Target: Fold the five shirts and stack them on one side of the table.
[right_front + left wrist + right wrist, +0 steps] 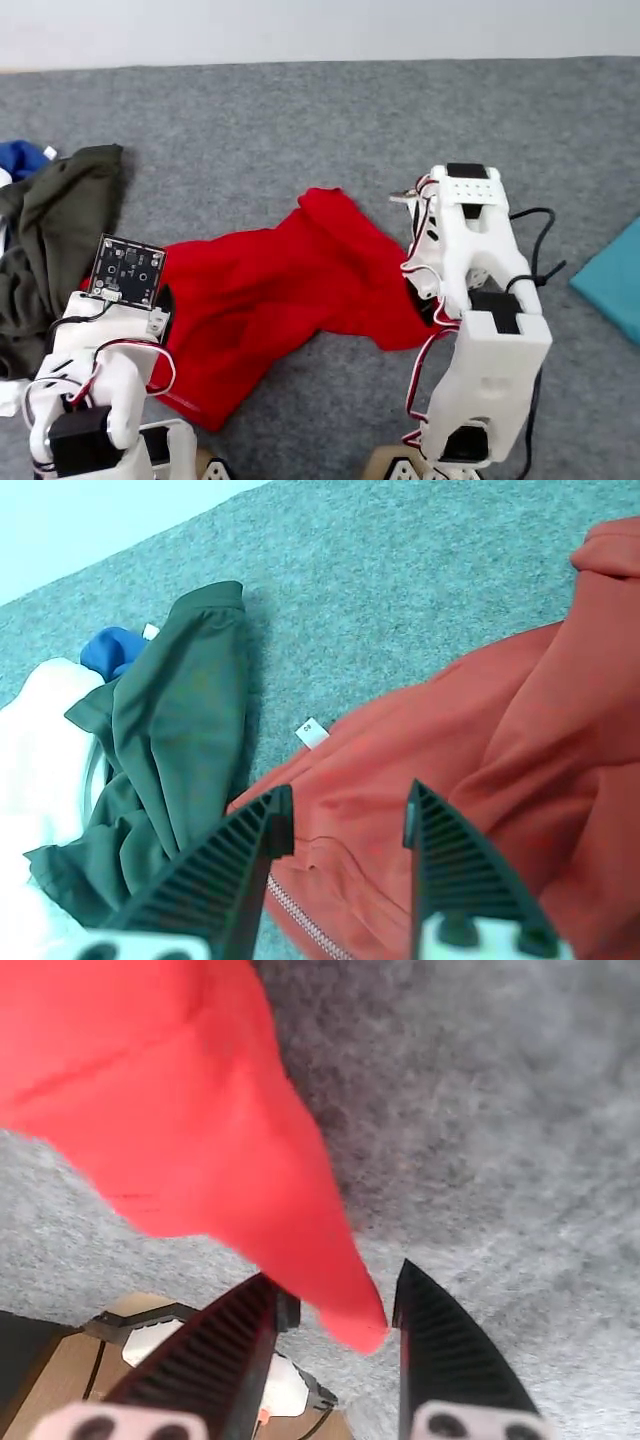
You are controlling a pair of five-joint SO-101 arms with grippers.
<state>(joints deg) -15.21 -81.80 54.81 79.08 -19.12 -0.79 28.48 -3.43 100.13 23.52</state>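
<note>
You have one shirt folded and a stack begun. The red shirt (270, 290) lies rumpled on the tabletop (300, 120) between your claws. The left claw (347, 792) hangs over its edge, jaws apart and empty. The right claw (335, 1275) has its jaws apart around one corner. Count one green shirt (60, 220), one blue shirt (22, 157) and one white shirt (40, 750) heaped beside the left claw. One teal shirt (615, 280) lies beyond the right claw.

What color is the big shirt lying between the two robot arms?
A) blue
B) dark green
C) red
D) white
C: the red shirt is spread out on the grey table between the two arms, while the dark green shirt lies bunched up off to one side.
</note>
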